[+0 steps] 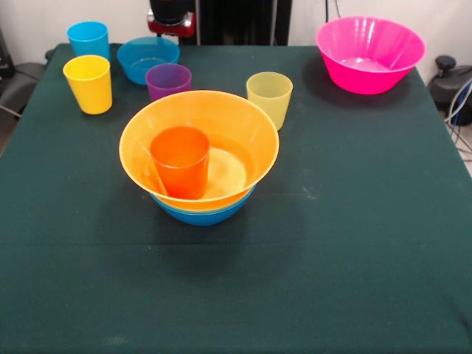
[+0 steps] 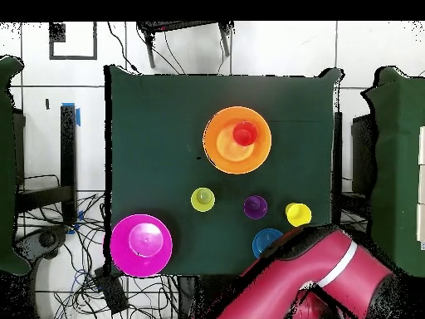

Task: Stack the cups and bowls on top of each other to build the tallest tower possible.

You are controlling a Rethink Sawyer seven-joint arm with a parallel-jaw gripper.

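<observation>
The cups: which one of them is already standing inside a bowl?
The orange cup. It stands upright inside the large orange-yellow bowl, while the blue, yellow, purple and pale yellow-green cups stand directly on the table.

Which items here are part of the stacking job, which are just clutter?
Job: tower (orange cup in orange-yellow bowl on blue bowl), pink bowl, small blue bowl, blue cup, yellow cup, purple cup, yellow-green cup.
Clutter: floor cables.

We face the table (image 1: 346, 243) from across it, slightly raised and fairly near; overhead we look straight down from well above. Both views share the cloth, tower (image 1: 199, 158) and loose cups and bowls.
</observation>
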